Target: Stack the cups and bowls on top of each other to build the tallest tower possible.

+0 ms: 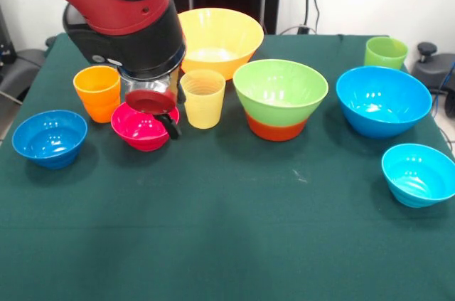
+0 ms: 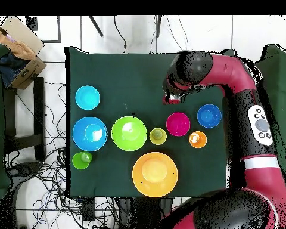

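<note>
- Green cloth is covering the desk (image 1: 227, 244); nearest, the small cyan bowl (image 1: 419, 174) and small dark blue bowl (image 1: 50, 138) are being left empty.
- Magenta bowl (image 1: 142, 127) is being overhung by the end effector (image 1: 160, 112); its opening cannot be told, and nothing is seen held. A low descent is risking a tipped bowl or a clipped pale yellow cup (image 1: 202, 98).
- Light green bowl (image 1: 280, 91) is being carried nested in the orange-red bowl (image 1: 277, 129), well apart from the end effector.
- Farthest, the big yellow-orange bowl (image 1: 220, 39) is standing empty.
</note>
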Motion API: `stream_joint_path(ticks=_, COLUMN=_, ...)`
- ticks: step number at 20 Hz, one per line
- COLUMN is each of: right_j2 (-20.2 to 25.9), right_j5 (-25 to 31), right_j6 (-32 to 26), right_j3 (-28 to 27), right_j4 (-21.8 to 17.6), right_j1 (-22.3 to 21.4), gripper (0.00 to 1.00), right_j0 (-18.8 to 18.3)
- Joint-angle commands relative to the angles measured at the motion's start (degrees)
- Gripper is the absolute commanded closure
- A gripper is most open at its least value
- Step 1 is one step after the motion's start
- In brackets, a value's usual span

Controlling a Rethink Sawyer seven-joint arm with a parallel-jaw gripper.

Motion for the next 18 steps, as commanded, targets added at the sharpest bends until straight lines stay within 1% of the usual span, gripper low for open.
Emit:
stream_joint_path(ticks=1, right_j2=-2.34, right_j5=-8.69, right_j6=1.97, right_j3=8.36, right_j4=-2.16, right_j1=0.19, gripper=0.00, right_j0=-0.90)
stream_joint_path(ticks=6, right_j2=-3.11, right_j5=-10.96, right_j6=1.17, right_j3=10.49, right_j4=-2.84, right_j1=0.66, gripper=0.00, right_j0=-1.88)
stream_joint_path(ticks=7, right_j2=-3.24, right_j5=-10.42, right_j6=0.02, right_j3=9.51, right_j4=-3.07, right_j1=1.38, gripper=0.00, right_j0=-2.10)
stream_joint_path(ticks=8, right_j2=-3.20, right_j5=-10.36, right_j6=-0.79, right_j3=9.84, right_j4=-3.17, right_j1=1.32, gripper=0.00, right_j0=-2.44)
stream_joint_path(ticks=9, right_j2=-2.97, right_j5=-9.23, right_j6=-2.48, right_j3=8.55, right_j4=-3.29, right_j1=1.39, gripper=0.00, right_j0=-2.54)
stream_joint_path(ticks=12, right_j2=-1.95, right_j5=-9.81, right_j6=-5.69, right_j3=8.37, right_j4=-3.97, right_j1=0.79, gripper=0.00, right_j0=-3.36)
stream_joint_path(ticks=13, right_j2=-1.44, right_j5=-8.76, right_j6=-6.83, right_j3=6.97, right_j4=-3.91, right_j1=0.69, gripper=0.00, right_j0=-3.15)
stream_joint_path(ticks=15, right_j2=-1.10, right_j5=-8.16, right_j6=-8.53, right_j3=6.04, right_j4=-4.35, right_j1=0.73, gripper=0.00, right_j0=-3.30)
stream_joint_path(ticks=18, right_j2=-1.01, right_j5=-7.85, right_j6=-9.98, right_j3=6.27, right_j4=-5.10, right_j1=0.19, gripper=0.00, right_j0=-3.82)
